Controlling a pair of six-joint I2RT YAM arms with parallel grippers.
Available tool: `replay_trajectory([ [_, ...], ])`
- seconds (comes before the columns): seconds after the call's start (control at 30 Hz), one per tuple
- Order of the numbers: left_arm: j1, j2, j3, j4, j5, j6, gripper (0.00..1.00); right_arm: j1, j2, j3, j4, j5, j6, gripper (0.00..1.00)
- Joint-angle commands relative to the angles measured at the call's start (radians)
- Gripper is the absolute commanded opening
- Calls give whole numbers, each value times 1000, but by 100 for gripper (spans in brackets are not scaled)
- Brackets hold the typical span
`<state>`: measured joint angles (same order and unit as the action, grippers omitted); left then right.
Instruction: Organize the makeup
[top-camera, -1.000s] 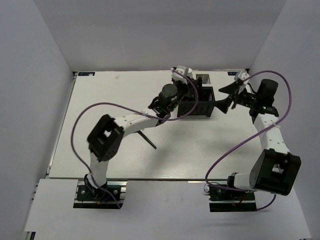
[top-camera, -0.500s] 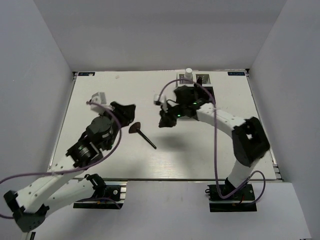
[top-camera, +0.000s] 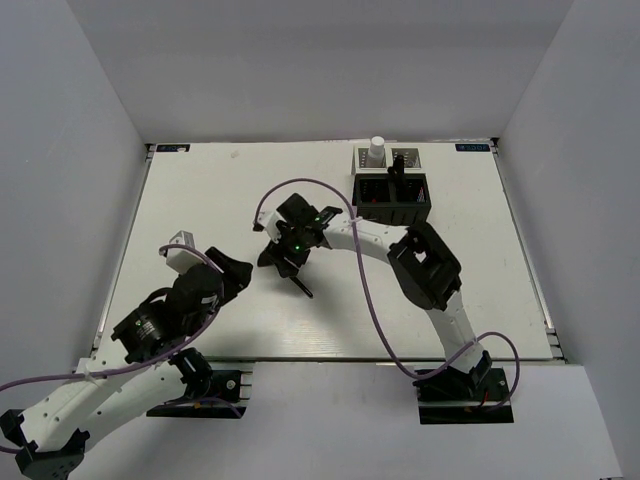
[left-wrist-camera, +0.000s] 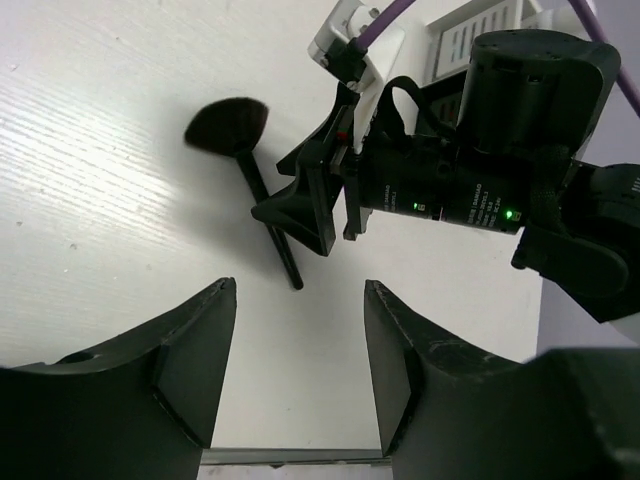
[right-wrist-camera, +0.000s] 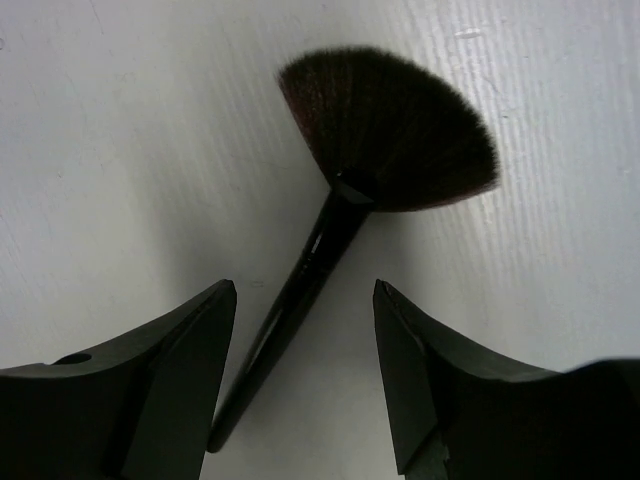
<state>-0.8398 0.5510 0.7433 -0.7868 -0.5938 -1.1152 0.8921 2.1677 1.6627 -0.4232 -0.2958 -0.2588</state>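
Note:
A black fan-shaped brush (right-wrist-camera: 390, 130) lies flat on the white table, its handle (right-wrist-camera: 285, 330) running back between my right fingers. My right gripper (right-wrist-camera: 305, 292) is open and straddles the handle just above the table without touching it; from the top it (top-camera: 277, 257) hides part of the brush head, and only the head's left edge and the handle tip (top-camera: 302, 289) show. My left gripper (left-wrist-camera: 298, 330) is open and empty, near the table's front left (top-camera: 238, 273); its view shows the brush (left-wrist-camera: 228, 125) and the right gripper (left-wrist-camera: 325, 200) over it. A white-capped bottle (top-camera: 376, 152) stands in the organizer.
The black mesh organizer (top-camera: 392, 212) stands at the back centre-right, with dark items upright in its compartments. A purple cable (top-camera: 300, 186) loops above the right wrist. The grey enclosure walls surround the table (top-camera: 470, 260).
My right gripper has moved left and nearer, from beside the organizer to over the fan brush. My left arm has pulled back toward the near left.

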Motion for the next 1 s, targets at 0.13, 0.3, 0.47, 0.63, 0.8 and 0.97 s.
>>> replay_trajectory([
  [0.13,1,-20,-5,-74,-4,-37,64,48,18,-15,26,142,56,58],
  [0.3,1,-22,-4,-84,-11,-47,64,76,40,-67,70,259,24,45],
  [0.47,1,-16,-16,-81,-9,-57,64,68,38,-142,98,291,-25,28],
  [0.63,1,-13,-47,-58,6,-58,64,19,-24,-164,81,206,-39,1],
  [0.8,1,0,-96,-19,40,-57,64,-113,-216,-135,8,-245,-46,0],
  [0.97,1,-3,-159,53,66,-57,64,-294,-402,-132,55,-609,-11,0],
])
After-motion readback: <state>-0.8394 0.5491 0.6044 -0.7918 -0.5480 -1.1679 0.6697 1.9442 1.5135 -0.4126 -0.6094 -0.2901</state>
